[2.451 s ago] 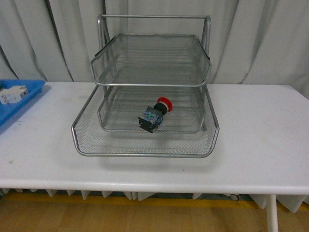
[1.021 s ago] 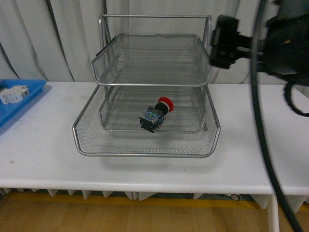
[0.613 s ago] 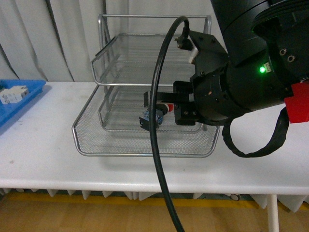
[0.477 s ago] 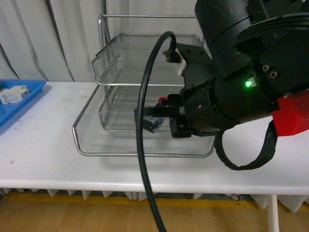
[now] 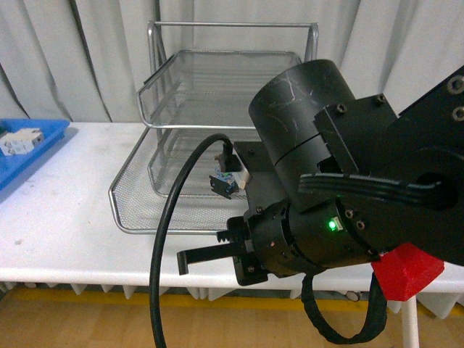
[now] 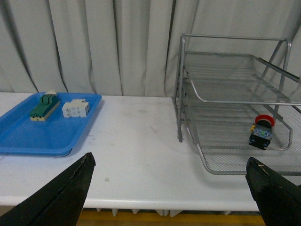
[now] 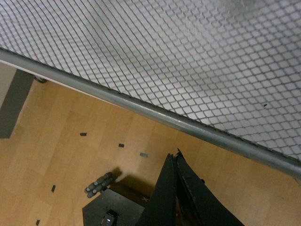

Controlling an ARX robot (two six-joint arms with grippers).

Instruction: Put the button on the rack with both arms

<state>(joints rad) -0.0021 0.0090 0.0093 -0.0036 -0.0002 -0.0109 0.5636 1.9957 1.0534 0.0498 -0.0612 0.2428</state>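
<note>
The button [image 6: 261, 132], red cap on a black-and-blue body, lies on its side in the pulled-out bottom shelf of the silver wire rack [image 6: 225, 75]. In the front view only its body [image 5: 223, 181] shows behind my right arm, which covers the rack's [image 5: 181, 87] right half. My right gripper [image 5: 185, 259] is shut and empty, pointing left, low in front of the table's front edge. In the right wrist view its shut fingertips [image 7: 175, 157] sit just below a mesh shelf's rim [image 7: 155, 115]. My left gripper [image 6: 169, 158] is open and empty, well back from the rack.
A blue tray [image 6: 28, 132] at the table's left holds a green-topped beige block [image 6: 44, 104] and a white block [image 6: 76, 108]; its corner shows in the front view [image 5: 36, 141]. The right arm's black cable [image 5: 163, 239] loops before the rack. Wood floor lies below.
My right arm has swung down and towards the camera, from in front of the button to below the shelf's front rim. The button and rack have not moved.
</note>
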